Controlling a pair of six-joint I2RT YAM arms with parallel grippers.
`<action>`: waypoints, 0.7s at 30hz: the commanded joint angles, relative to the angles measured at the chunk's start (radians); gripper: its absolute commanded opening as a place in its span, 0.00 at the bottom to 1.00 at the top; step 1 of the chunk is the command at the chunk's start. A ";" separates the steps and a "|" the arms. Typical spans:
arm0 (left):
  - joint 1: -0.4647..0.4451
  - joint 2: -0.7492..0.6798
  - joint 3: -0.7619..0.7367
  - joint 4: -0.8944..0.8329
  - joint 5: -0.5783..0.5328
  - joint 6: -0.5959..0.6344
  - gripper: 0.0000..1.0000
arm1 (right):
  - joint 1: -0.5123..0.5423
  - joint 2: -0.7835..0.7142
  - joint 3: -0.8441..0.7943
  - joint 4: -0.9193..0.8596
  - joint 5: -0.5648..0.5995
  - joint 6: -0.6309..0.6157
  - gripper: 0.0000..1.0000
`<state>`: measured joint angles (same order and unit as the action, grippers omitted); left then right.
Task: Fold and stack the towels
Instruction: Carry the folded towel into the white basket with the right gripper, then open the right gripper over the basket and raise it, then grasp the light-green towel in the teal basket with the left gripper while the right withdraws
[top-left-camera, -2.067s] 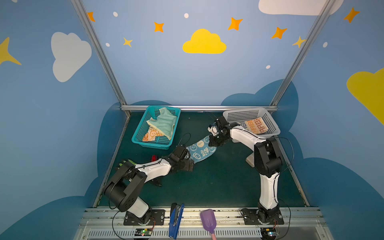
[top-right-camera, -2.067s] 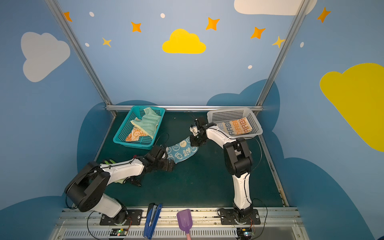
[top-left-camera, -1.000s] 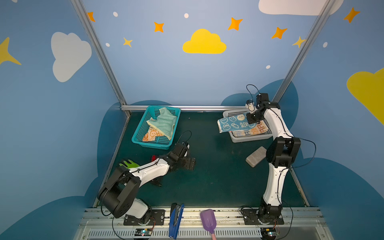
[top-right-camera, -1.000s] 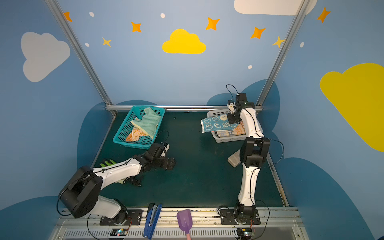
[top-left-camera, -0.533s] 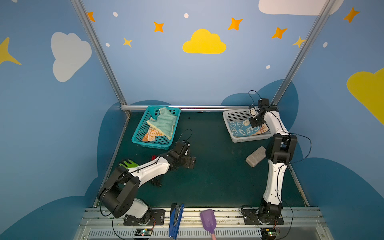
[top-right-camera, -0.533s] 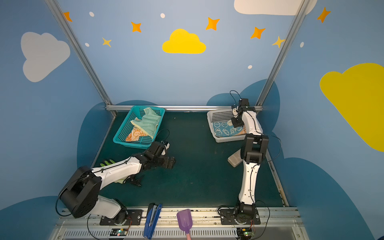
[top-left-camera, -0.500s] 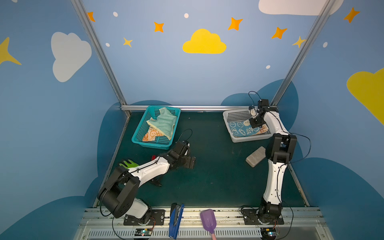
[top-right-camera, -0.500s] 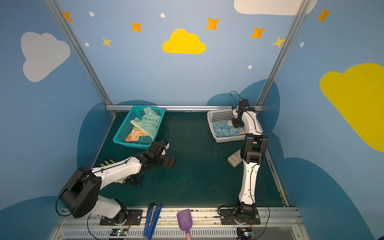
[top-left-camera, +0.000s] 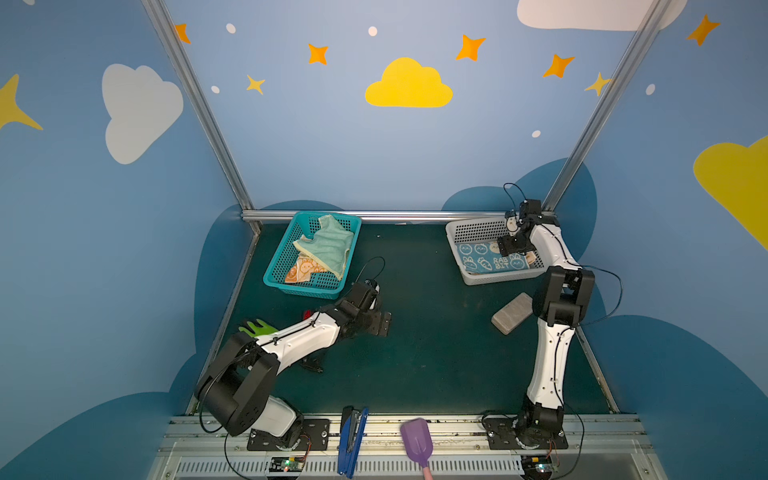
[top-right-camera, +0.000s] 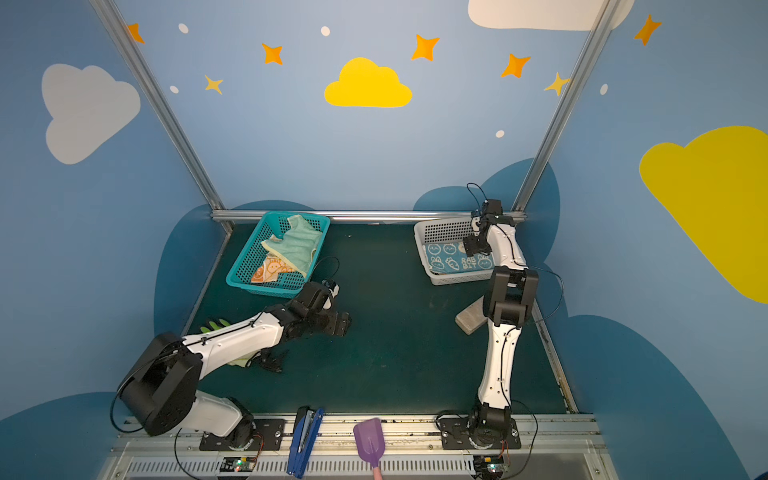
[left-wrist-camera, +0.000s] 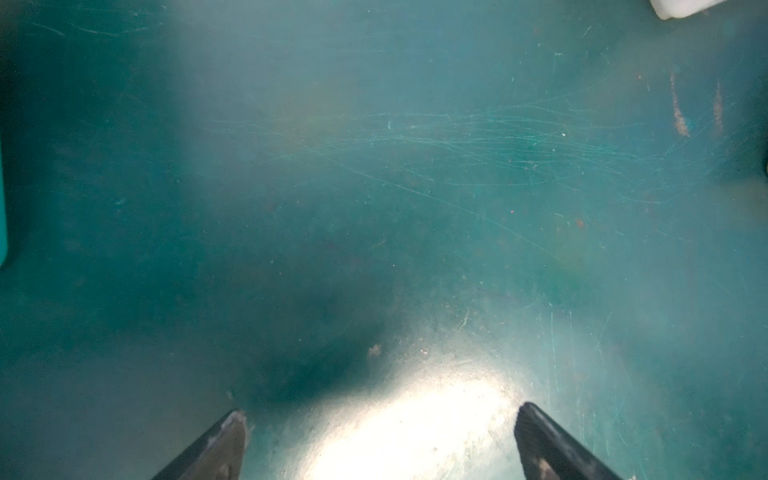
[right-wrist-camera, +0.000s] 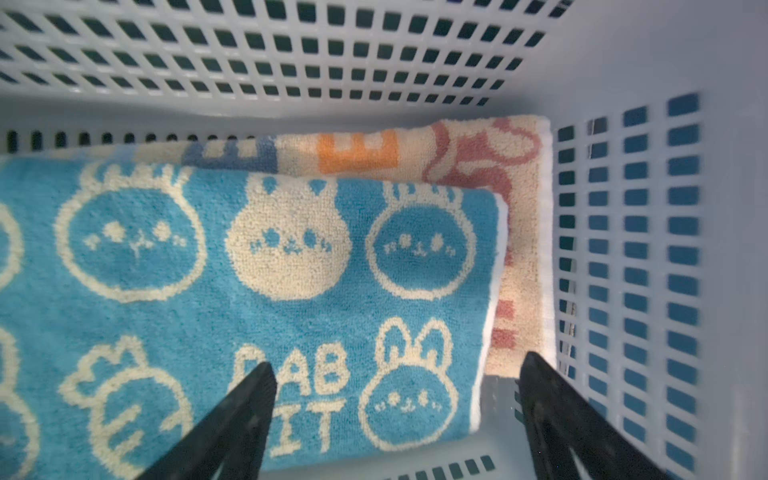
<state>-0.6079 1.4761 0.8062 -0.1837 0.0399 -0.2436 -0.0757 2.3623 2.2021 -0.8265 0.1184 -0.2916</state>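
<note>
the right claw (right-wrist-camera: 397, 361) is hovering with its fingers apart. directly beneath it, the blue towel (right-wrist-camera: 249, 270) reading "rab bit" is lying on the lettered towel (right-wrist-camera: 523, 257) in the white basket (right-wrist-camera: 374, 110). the left claw (left-wrist-camera: 380, 409) is likewise standing spread.

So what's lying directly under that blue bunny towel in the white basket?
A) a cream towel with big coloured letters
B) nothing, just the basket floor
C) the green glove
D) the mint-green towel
A: in the right wrist view the blue rabbit towel lies folded on a cream lettered towel, whose edges stick out beside it inside the white basket.
</note>
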 joint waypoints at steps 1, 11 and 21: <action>-0.003 -0.025 0.020 -0.014 -0.023 0.003 1.00 | 0.005 -0.113 -0.038 0.054 -0.020 0.064 0.87; 0.001 -0.067 0.115 -0.036 -0.187 0.021 1.00 | 0.163 -0.355 -0.303 0.254 0.207 0.135 0.87; 0.159 -0.084 0.268 -0.082 -0.390 0.034 1.00 | 0.354 -0.567 -0.517 0.301 0.192 0.247 0.84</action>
<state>-0.5179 1.4078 1.0538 -0.2314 -0.2760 -0.2096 0.2687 1.8748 1.7226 -0.5198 0.3637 -0.1139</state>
